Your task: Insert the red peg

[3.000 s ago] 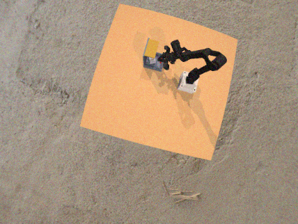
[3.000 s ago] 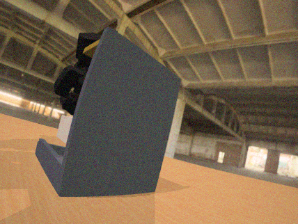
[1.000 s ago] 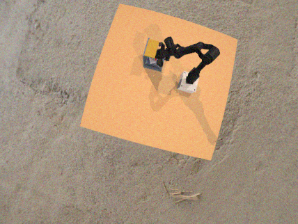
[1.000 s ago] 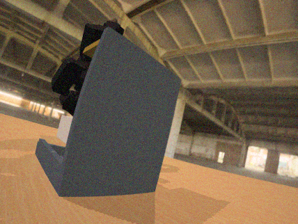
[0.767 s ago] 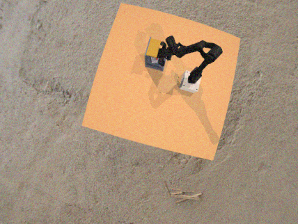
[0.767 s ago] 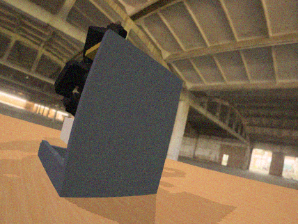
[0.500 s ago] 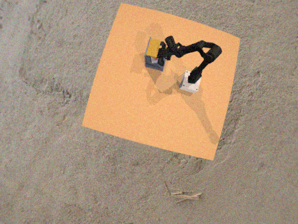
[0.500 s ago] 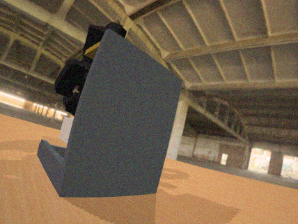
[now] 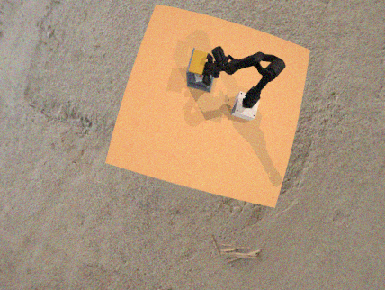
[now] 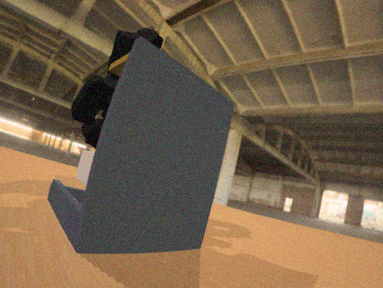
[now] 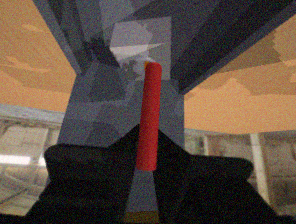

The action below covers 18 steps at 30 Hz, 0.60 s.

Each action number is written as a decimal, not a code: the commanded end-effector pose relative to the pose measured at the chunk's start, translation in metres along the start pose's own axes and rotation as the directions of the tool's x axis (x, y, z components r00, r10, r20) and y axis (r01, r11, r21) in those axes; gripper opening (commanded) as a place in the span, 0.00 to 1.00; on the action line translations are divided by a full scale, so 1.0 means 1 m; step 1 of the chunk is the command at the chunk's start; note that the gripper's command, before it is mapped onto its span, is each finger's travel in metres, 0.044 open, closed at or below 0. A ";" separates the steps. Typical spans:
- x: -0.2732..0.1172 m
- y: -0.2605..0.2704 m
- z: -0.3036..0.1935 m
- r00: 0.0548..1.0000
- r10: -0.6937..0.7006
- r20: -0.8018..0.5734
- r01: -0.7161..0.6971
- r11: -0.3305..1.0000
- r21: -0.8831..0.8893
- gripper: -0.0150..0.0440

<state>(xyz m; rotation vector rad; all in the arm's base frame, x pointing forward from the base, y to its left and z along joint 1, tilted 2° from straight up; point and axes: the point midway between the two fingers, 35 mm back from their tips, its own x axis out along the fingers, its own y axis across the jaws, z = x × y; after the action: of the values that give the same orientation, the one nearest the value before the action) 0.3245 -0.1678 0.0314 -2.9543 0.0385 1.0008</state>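
Note:
The red peg (image 11: 149,115) is held between the fingertips of my gripper (image 11: 145,128) (image 9: 204,77), which is shut on it. The pale grey block (image 11: 161,32) is inside the blue-grey box (image 9: 198,86) (image 10: 157,148). In the wrist view the peg's far end overlaps the block's near edge, and a small yellow spot shows beside it. The hole is not clearly seen, and I cannot tell the gap between peg and block. The yellow roof (image 9: 198,62) (image 10: 118,64) shows at the box's back. The exterior view has the peg hidden behind the back wall.
The box's side walls (image 11: 212,47) rise on both sides of the block. A low lip (image 10: 63,201) runs along the box's side. The arm reaches in from its white base (image 9: 240,111) (image 10: 84,166). The arm's dark parts stand close beside the roof in the top view.

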 end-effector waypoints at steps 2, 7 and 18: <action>0.003 0.002 -0.003 1.000 0.004 -0.003 -0.004 1.000 0.001 0.25; 0.004 0.002 -0.004 1.000 0.004 -0.003 -0.004 1.000 0.001 0.25; 0.007 0.004 -0.006 1.000 0.004 -0.004 -0.004 1.000 0.001 0.25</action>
<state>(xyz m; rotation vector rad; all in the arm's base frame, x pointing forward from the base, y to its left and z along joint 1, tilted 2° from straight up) 0.3309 -0.1697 0.0316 -2.9548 0.0384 1.0000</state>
